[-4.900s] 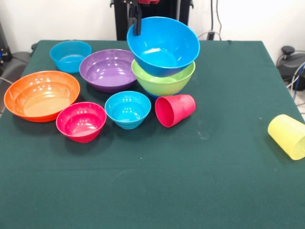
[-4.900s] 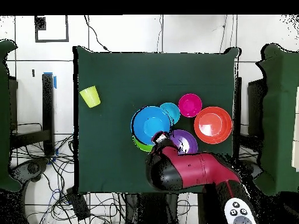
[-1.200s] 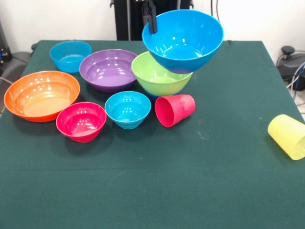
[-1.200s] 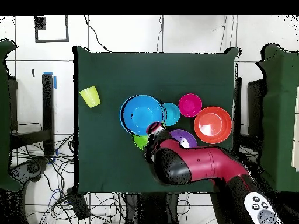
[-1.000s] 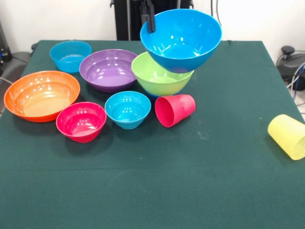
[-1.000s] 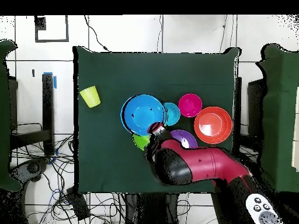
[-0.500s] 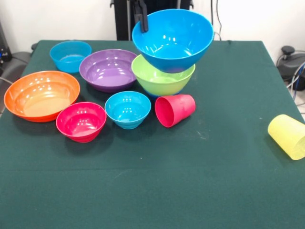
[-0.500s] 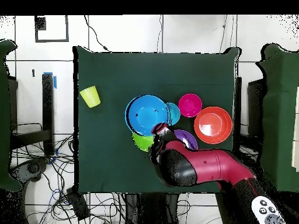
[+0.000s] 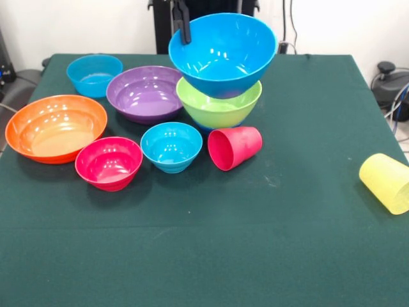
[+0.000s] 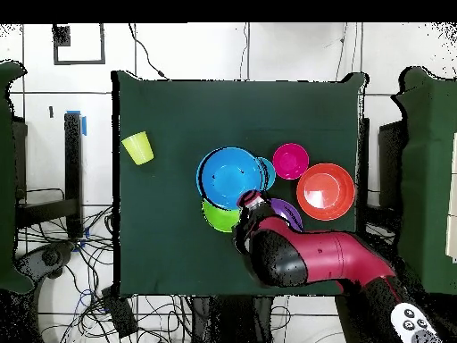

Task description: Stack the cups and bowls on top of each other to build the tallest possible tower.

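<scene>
My gripper [image 9: 183, 27] is shut on the far left rim of a big bright blue bowl [image 9: 222, 54] and holds it tilted just above the lime green bowl [image 9: 220, 107]. In the overhead view the gripper [image 10: 249, 198] sits at the blue bowl's [image 10: 228, 178] lower right rim, with the green bowl [image 10: 217, 217] showing beneath. The red-pink cup [image 9: 234, 147] lies on its side in front of the green bowl. The yellow cup [image 9: 386, 182] lies on its side at the right edge, and shows in the overhead view [image 10: 137, 147].
Left of the stack stand a purple bowl [image 9: 145, 93], a small blue bowl [image 9: 94, 74], a big orange bowl [image 9: 55, 127], a pink-red bowl [image 9: 108, 162] and a cyan bowl [image 9: 171, 146]. The arm [image 10: 312, 259] covers the table's lower right in the overhead view.
The gripper has lifted the blue bowl slightly, still over the green bowl.
</scene>
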{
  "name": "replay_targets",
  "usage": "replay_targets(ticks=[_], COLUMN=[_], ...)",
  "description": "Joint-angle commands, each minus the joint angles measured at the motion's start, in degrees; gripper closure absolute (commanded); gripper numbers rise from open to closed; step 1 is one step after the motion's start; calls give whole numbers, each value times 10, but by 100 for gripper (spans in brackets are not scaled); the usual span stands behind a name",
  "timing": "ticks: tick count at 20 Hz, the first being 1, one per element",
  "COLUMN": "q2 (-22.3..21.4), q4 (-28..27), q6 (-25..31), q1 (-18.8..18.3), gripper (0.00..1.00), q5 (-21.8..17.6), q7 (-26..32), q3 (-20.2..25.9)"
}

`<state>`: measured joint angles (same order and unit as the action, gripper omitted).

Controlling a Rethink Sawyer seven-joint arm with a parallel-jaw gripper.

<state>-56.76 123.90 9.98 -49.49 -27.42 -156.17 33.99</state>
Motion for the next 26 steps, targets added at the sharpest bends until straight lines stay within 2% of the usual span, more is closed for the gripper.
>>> replay_targets(ticks=[1,13,16,26], q2=[42,60,58,54], q4=[23,17,17,25], q6=[8,-10,0,-1], q1=[10,41,28,22], gripper=[100,100,100,100], q5=[-40,-63,-62,-65], q7=[45,32,40,36], q3=[10,-24,-12,-5])
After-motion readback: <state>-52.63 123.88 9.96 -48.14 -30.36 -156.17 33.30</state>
